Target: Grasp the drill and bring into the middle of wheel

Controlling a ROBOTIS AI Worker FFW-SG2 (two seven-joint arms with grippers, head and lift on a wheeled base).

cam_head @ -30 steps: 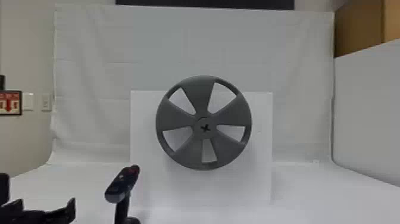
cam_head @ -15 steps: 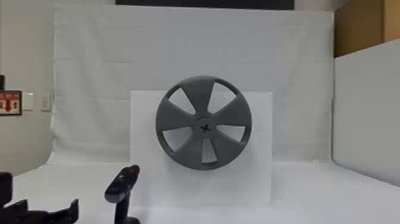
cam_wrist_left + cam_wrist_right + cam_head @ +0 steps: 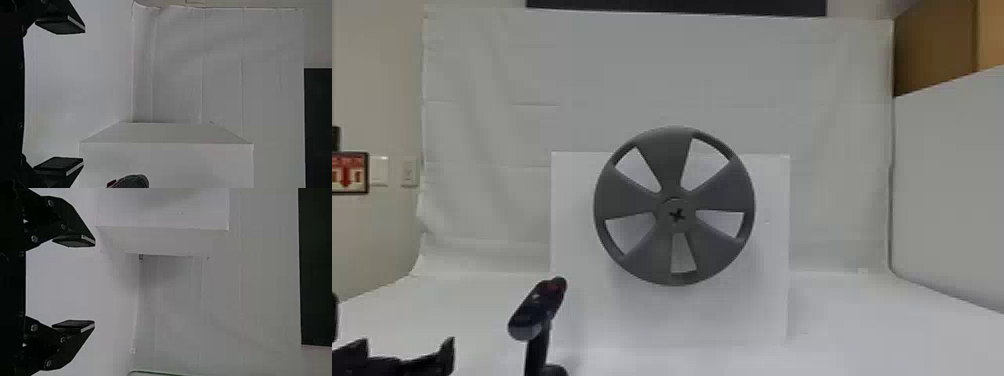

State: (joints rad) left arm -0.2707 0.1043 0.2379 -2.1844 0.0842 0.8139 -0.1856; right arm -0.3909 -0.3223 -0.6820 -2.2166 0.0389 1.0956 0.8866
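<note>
At the lower left of the head view is my left gripper (image 3: 407, 344), open, to the left of the upright drill (image 3: 539, 310) and apart from it. The drill's dark body with a red patch tops a black handle. The grey five-spoked wheel (image 3: 669, 160) faces me in front of a white block, with a dark cross at its hub. In the left wrist view, my left gripper (image 3: 83, 95) has widely spaced fingers with nothing between them, and part of the drill (image 3: 135, 181) shows at the bottom edge. The right wrist view shows my right gripper (image 3: 94, 282) open and holding nothing.
Behind the wheel, the white block (image 3: 762, 310) stands on the white-covered surface (image 3: 872, 340). A white sheet (image 3: 732, 65) hangs at the back. On the right is a white partition (image 3: 947, 190), with a brown box (image 3: 932, 50) above it.
My left gripper shifted a little to the right, then slightly back left in the head view, its fingers staying apart. The drill and wheel have kept their places.
</note>
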